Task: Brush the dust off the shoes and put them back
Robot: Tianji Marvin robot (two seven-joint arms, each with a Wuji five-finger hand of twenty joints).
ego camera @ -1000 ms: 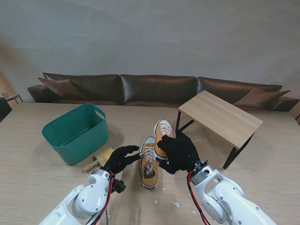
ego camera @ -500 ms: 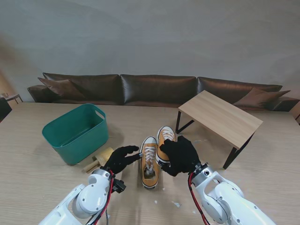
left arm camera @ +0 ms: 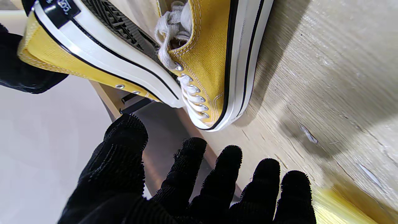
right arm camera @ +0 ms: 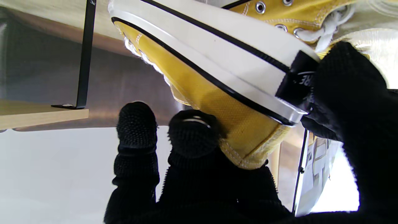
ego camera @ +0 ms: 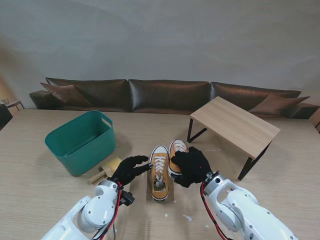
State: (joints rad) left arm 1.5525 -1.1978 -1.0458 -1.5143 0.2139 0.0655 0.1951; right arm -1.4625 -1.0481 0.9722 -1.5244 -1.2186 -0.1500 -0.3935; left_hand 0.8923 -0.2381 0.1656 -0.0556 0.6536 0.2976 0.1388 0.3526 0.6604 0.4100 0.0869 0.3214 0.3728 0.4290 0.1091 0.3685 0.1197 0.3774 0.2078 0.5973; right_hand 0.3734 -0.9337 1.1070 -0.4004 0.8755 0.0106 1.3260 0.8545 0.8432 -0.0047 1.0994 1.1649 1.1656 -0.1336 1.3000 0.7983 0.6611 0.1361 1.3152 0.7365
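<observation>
Two yellow canvas sneakers with white laces sit mid-table. One sneaker (ego camera: 159, 174) (left arm camera: 217, 56) lies flat on the table. My right hand (ego camera: 194, 168) (right arm camera: 248, 193) is shut on the heel of the other sneaker (ego camera: 177, 150) (right arm camera: 214, 90) (left arm camera: 93, 62), which is tilted, heel lifted so its sole shows, right beside the first. My left hand (ego camera: 129, 169) (left arm camera: 199, 186) is open with fingers spread, just left of the flat sneaker and not touching it. A wooden brush (ego camera: 106, 170) lies on the table left of that hand.
A green plastic basket (ego camera: 75, 150) stands at the left, next to the brush. A small wooden side table (ego camera: 235, 125) with black legs stands at the right, close to the held sneaker. White scraps (ego camera: 187, 218) dot the tabletop near me. A brown sofa lines the back.
My right hand has brought its sneaker down and nearer to me, closer beside the flat one. The left hand and the flat sneaker have not moved.
</observation>
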